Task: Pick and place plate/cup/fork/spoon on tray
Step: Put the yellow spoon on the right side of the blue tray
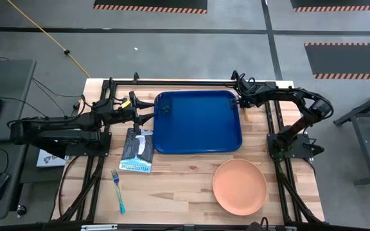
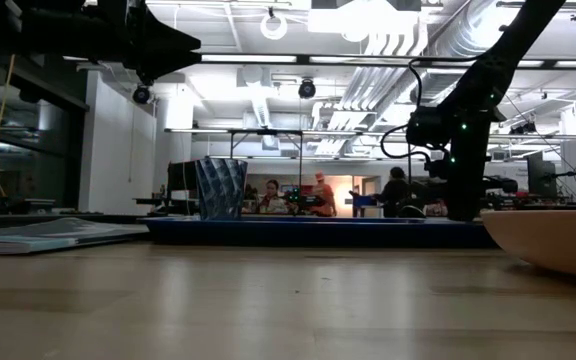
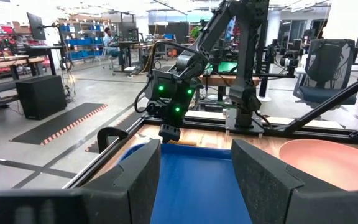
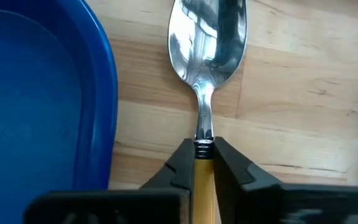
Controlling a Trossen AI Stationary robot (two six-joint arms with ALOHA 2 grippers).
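The blue tray (image 1: 198,125) lies mid-table. My right gripper (image 4: 202,149) is at the tray's far right corner (image 1: 241,104), shut on the spoon, whose silvery bowl (image 4: 209,31) is over bare wood beside the tray's right rim. My left gripper (image 3: 194,168) is open and empty at the tray's left rim (image 1: 149,115), above the table. The salmon plate (image 1: 239,186) rests flat near the front right. The blue-handled fork (image 1: 117,190) lies flat at the front left. The dark cup (image 2: 220,188) shows upright at the tray's left part, its foot hidden by the rim. My right gripper pinches the spoon's yellow handle (image 4: 202,171) between its two fingers, at the end where it meets the metal neck. The fingers lie along the spoon, and the handle runs back between them. The bowl points away from the gripper. I cannot tell whether it touches the wood.
A dark packet with white print (image 1: 138,153) lies left of the tray, under my left arm. A black frame rail (image 1: 191,82) runs along the table's far edge and down both sides. Bare wood lies between fork and plate. People stand in the room beyond.
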